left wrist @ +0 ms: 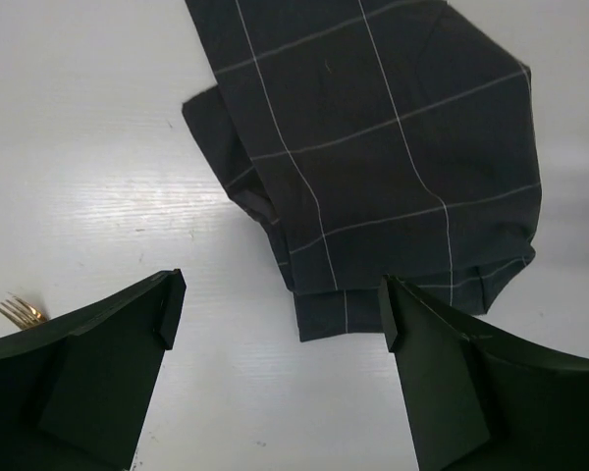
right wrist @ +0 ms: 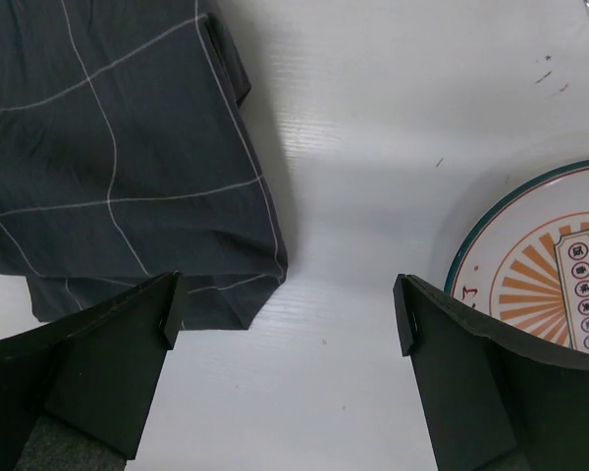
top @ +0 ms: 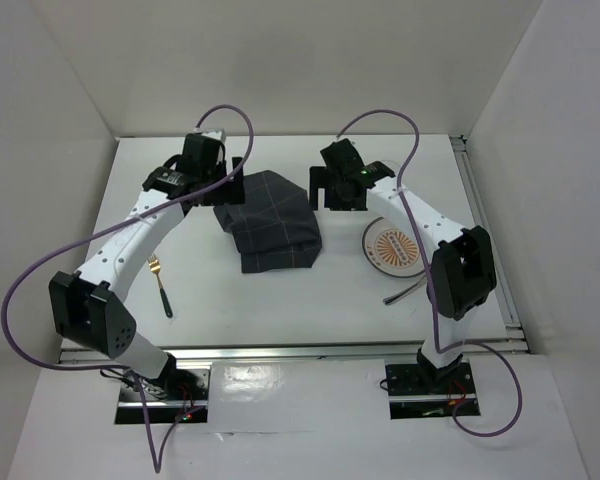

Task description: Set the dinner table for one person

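Top external view, plate (top: 388, 247) edge hidden by right arm (top: 412, 215), left gripper (left wrist: 282, 304) and right gripper (right wrist: 288, 304) spread.

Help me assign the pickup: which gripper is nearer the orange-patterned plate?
Right. The right gripper hangs open just beside the plate; the left gripper hangs at the other side of the checked cloth, farther off.

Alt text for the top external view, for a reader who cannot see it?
A rumpled dark grey checked placemat lies in the middle of the white dinner table, with the left pincer and right pincer, both open, poised near its far corners. A gold-tined fork lies to its left, an orange-patterned plate to its right.
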You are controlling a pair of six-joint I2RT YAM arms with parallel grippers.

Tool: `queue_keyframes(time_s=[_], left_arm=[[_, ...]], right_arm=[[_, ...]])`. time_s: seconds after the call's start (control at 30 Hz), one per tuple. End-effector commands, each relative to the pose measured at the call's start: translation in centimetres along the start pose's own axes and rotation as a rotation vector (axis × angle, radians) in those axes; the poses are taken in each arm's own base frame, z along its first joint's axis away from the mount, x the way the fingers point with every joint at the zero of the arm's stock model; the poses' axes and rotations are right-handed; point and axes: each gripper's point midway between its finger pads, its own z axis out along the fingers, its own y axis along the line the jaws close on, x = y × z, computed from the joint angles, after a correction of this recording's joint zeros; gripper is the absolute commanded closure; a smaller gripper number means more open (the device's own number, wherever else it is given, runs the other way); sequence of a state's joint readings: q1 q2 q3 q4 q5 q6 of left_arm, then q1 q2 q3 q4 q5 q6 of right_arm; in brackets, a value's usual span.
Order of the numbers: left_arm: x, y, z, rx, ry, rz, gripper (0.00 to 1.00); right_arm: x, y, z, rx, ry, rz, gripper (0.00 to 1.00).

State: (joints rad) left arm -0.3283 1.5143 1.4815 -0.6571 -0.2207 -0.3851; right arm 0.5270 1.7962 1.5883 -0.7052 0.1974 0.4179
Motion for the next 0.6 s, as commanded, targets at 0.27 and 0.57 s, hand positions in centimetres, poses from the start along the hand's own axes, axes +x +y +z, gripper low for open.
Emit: queue_keyframes(time_s=[0.27, 0.57], left_arm=[[2.3, -1.5, 0.5, 0.079, 0.099, -0.061, 0.01], [4.6, -1.7, -0.5, 0.121, 0.148, -0.139, 0.07]], right_arm=[[-0.8, 1.0, -3.1, -0.067, -0.053, -0.034, 0.0], [-0.8, 0.5, -4.3, -0.08, -0.086, -0.069, 0.0]])
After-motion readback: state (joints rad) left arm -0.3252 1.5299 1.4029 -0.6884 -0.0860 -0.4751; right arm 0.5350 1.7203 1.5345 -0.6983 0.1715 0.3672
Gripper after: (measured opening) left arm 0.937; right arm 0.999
